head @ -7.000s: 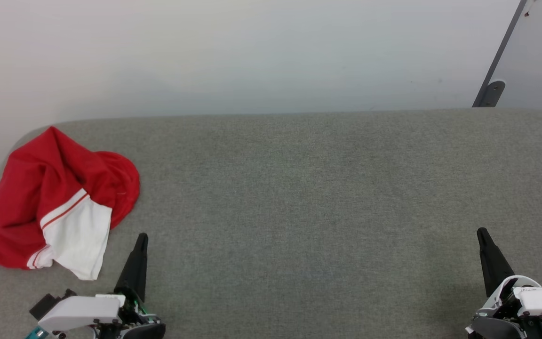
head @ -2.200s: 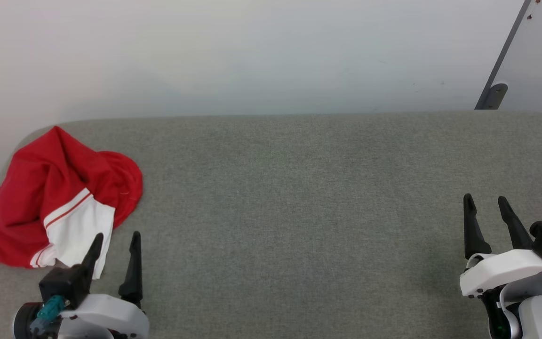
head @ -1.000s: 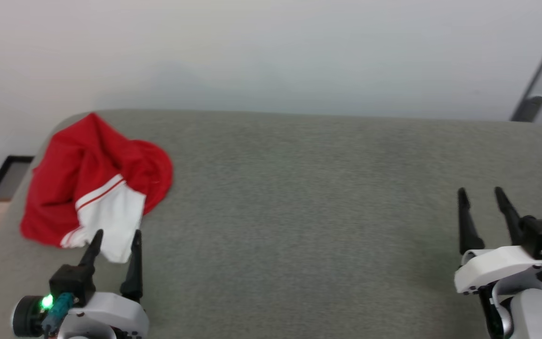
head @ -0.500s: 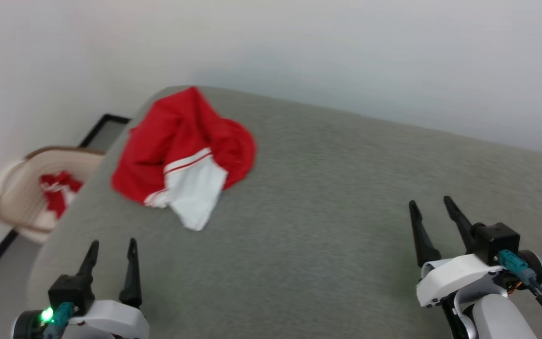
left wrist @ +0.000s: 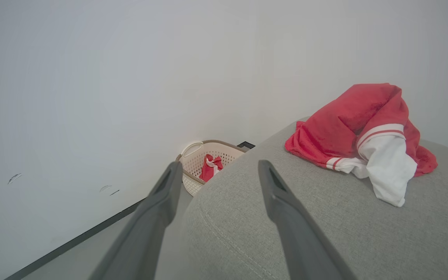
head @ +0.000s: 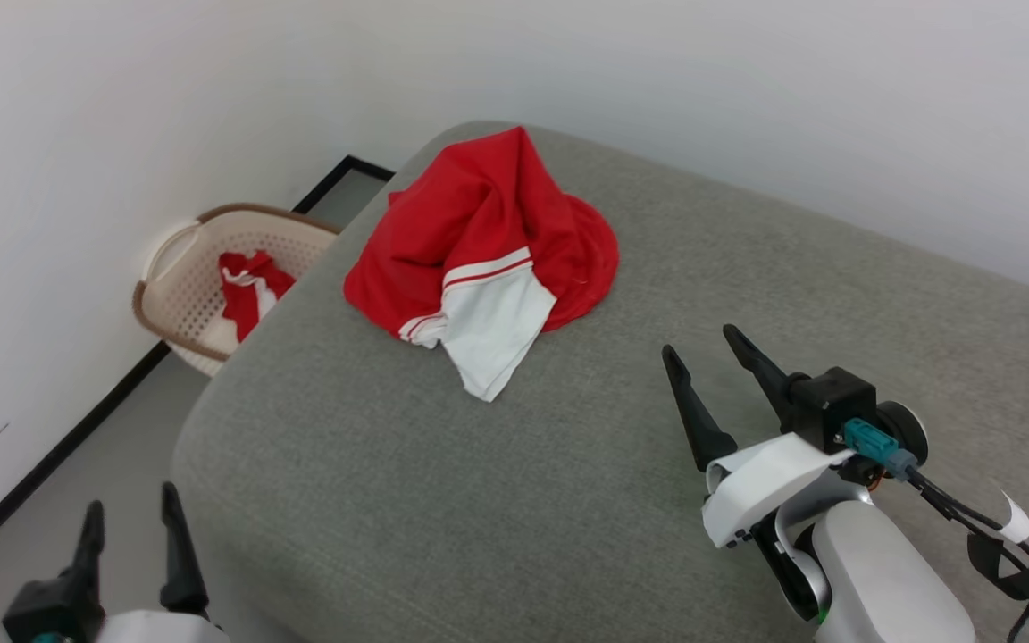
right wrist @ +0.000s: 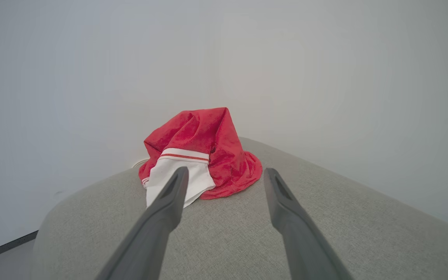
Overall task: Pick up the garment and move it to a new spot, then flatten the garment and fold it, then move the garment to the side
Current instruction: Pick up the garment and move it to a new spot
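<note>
Garment point(head: 479, 241) sits crumpled in a heap on the gray padded top point(head: 568, 518), near its far rounded corner and close to the wall point(head: 747, 89). It is bright red w/ a white cuff panel spilling toward the front, and thin red-and-white stripes run along the panel's edge. The heap peaks at the back and spreads flatter at the right.

Right gripper point(head: 698, 342) hovers over the padded top, nearer than the garment and to its right, clear of the fabric. Its two dark fingers stand apart w/ nothing btw. them. In the right wrist view the fingers point straight at the heap.

Left gripper point(head: 131, 497) is low at the front left, seen against the floor point(head: 112, 446) just off the top's near corner and well apart from the garment. Its fingers are also spread, holding nothing.

Beyond the corner, on the floor by the wall, stands a beige perforated basket point(head: 296, 243) w/ a brown rim. A red-white cloth bundle point(head: 246, 286) lies inside it. A black baseboard point(head: 50, 460) runs along the wall's foot.
</note>
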Motion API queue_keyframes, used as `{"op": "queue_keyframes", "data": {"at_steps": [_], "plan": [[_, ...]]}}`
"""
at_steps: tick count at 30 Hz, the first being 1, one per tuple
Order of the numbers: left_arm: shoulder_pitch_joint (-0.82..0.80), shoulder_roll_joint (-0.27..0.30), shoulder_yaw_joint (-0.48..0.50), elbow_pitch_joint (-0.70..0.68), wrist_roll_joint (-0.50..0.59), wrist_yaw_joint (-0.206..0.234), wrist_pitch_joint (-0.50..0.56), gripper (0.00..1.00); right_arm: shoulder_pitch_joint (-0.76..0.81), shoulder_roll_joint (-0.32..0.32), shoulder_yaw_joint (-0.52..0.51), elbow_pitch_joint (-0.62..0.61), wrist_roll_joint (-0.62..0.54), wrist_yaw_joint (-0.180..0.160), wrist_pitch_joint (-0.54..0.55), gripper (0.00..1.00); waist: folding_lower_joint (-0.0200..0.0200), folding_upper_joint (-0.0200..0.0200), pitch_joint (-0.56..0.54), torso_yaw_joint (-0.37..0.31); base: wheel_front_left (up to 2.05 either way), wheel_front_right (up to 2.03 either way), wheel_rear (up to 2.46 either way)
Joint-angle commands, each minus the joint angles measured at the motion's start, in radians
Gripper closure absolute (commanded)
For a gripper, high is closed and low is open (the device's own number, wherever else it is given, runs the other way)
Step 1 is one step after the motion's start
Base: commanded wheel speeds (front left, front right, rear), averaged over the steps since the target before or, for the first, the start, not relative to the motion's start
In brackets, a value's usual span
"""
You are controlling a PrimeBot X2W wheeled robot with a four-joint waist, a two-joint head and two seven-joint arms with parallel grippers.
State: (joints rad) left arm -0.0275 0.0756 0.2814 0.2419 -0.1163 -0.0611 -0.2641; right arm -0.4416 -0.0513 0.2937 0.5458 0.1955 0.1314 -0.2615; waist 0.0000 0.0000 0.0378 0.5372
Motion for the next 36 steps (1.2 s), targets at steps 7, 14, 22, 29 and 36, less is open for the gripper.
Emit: {"op": "queue_keyframes", "data": {"at_steps": [7,14,22,29,36], "plan": [[0.029,-0.021,0.0,-0.028,-0.005,0.006,0.0,0.0,-0.016,0.0,0.025,0.003,0.031,-0.001,-0.005,0.0,0.0,0.0,0.016,0.014,-0.08,-0.08,-0.08],[-0.065,-0.017,-0.08,0.024,0.03,-0.038,0.0,0.0,0.04,-0.005,-0.067,-0.033,0.004,-0.001,-0.005,0.0,0.0,0.0,0.012,-0.006,0.0,0.0,0.0],[-0.376,0.08,-0.183,0.215,0.015,-0.068,0.0,0.0,0.081,-0.008,-0.152,-0.086,-0.038,-0.001,-0.004,0.0,0.0,0.0,0.099,-0.183,0.0,0.0,0.0],[-0.636,0.216,-0.287,0.468,-0.079,-0.068,0.007,0.0,0.042,-0.016,-0.175,-0.113,-0.052,-0.001,-0.003,0.0,0.0,0.0,0.219,-0.362,0.0,0.0,0.0],[-0.822,0.379,-0.461,0.645,-0.403,-0.068,0.268,0.0,-0.008,-0.006,-0.161,-0.144,-0.056,-0.001,-0.003,0.0,0.0,0.0,0.312,-0.488,0.0,0.0,0.0]]}}
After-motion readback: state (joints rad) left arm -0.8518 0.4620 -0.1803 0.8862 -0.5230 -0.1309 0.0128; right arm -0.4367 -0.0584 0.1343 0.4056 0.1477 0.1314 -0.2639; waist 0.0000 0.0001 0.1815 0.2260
